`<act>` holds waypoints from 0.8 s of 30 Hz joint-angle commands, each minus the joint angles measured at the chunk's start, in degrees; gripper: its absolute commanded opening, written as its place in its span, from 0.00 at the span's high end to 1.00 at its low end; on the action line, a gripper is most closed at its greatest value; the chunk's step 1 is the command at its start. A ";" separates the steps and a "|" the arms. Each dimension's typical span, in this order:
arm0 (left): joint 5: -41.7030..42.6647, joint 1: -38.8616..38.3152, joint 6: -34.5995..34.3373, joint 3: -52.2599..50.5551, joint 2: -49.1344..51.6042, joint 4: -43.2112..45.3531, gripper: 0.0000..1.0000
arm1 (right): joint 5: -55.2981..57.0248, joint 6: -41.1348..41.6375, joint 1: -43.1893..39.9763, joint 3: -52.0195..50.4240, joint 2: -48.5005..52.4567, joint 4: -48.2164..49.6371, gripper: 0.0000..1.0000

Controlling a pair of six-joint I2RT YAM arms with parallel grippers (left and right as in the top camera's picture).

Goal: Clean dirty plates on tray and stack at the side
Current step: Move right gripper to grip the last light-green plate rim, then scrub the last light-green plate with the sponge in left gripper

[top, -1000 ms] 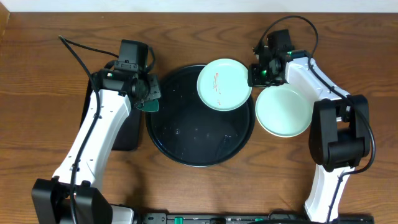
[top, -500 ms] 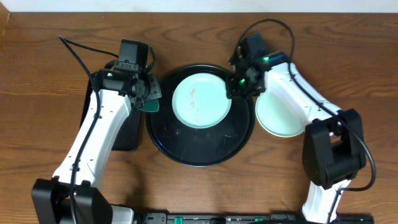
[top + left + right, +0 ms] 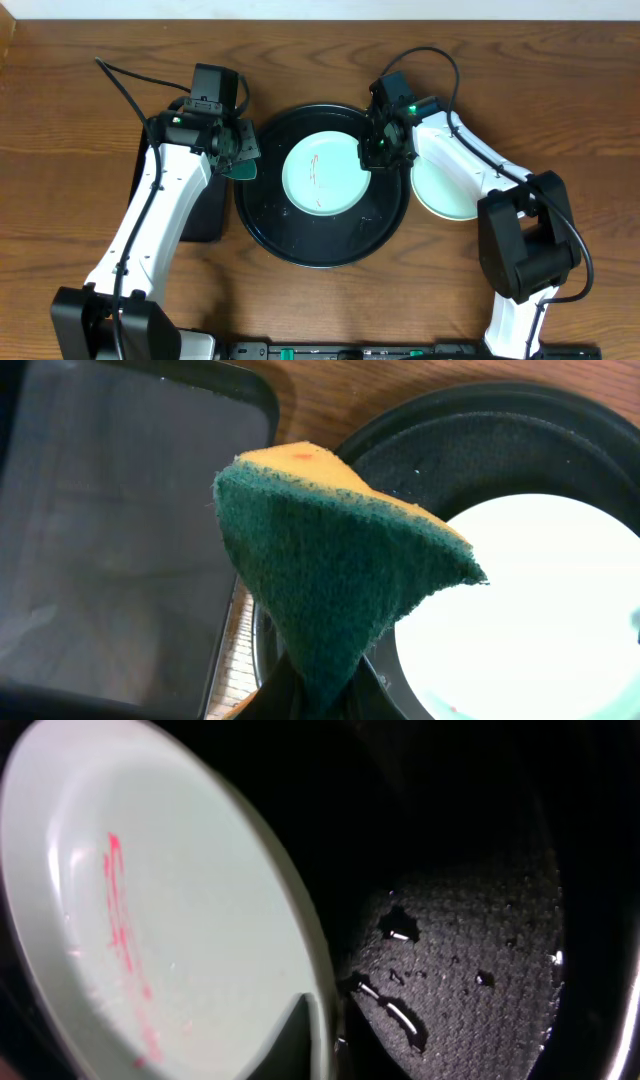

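Nearest the right jaws, which are just opening, is the rim of a light aqua plate [image 3: 322, 173]. The plate extends away from the fingertips over the middle of the round black tray [image 3: 300, 240]. Whether it sits flat on the tray floor or is tipped slightly cannot be told. Thin red smears [image 3: 118, 920] are spread across its face. The plate is judged to be stiff, light and shallow, with a smooth surface that is likely slippery. Water drops [image 3: 400, 928] are scattered on the textured tray floor just beside the jaws, so wet contact is to be expected. The raised rim is the only part offering purchase, and a pinch across the lip, well clear of the smears, is thought best. A push from a wiping tool could pivot so light a dish about that single hold. The left jaws are closed on a green-and-yellow sponge [image 3: 330, 550], judged soft and compressible. It is held at the tray's edge with the plate just beyond its tip and a rectangular black tray [image 3: 110, 510] beside it. Farther from the right jaws, on the side away from the round tray, a second aqua plate [image 3: 445, 195] lies on the worktop [image 3: 80, 100]. It is partly covered by the arm, and whether another plate lies under it cannot be told.
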 commanded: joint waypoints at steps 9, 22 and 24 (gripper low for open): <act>3.10 -1.60 -0.28 0.83 0.70 0.13 0.93 | 1.33 -0.33 0.17 -0.33 2.73 0.39 0.71; 3.13 -7.58 -0.31 0.74 6.16 1.42 0.93 | 1.31 -0.22 0.61 -0.52 5.16 0.66 0.99; 3.10 -8.04 -0.28 0.72 6.82 1.64 0.93 | 1.31 -0.04 0.63 -0.55 5.60 0.79 0.99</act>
